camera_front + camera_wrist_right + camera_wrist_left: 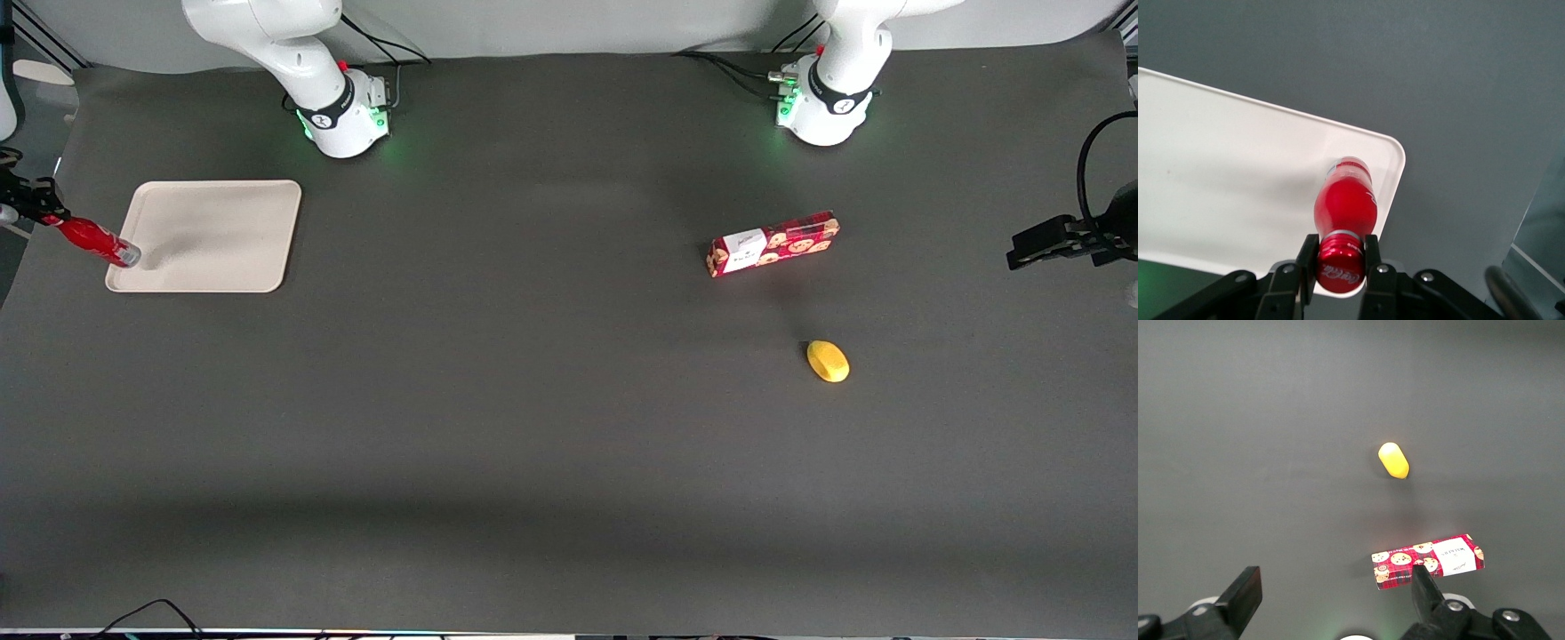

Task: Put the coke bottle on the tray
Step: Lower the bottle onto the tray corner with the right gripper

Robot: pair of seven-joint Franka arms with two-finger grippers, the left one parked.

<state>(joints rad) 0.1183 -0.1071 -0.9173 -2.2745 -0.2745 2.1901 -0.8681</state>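
The dark grey table fills the front view, and everything here is placed against the tray. The tray, a cream rectangle with rounded corners and a low rim, lies flat at the working arm's end of the table, just in front of that arm's white base.

The cookie box, red with biscuit pictures and a white label, lies flat well apart from the tray, toward the parked arm's end of the table. From the left wrist view the same cookie box shows with the lemon nearby on bare mat.

The gripper sits at the tray's outer end, at the table's edge on the working arm's side. In the right wrist view the gripper is clamped on the bottle's neck, one black finger on each side of the red cap.

The coke bottle is tilted, cap in the gripper and silvery base pointing down toward the tray's corner nearest the front camera. From the wrist camera the coke bottle hangs over the tray just inside its rounded corner; whether the base touches the surface cannot be told.

The lemon, small and yellow, lies nearer the front camera than the cookie box, also far from the tray.
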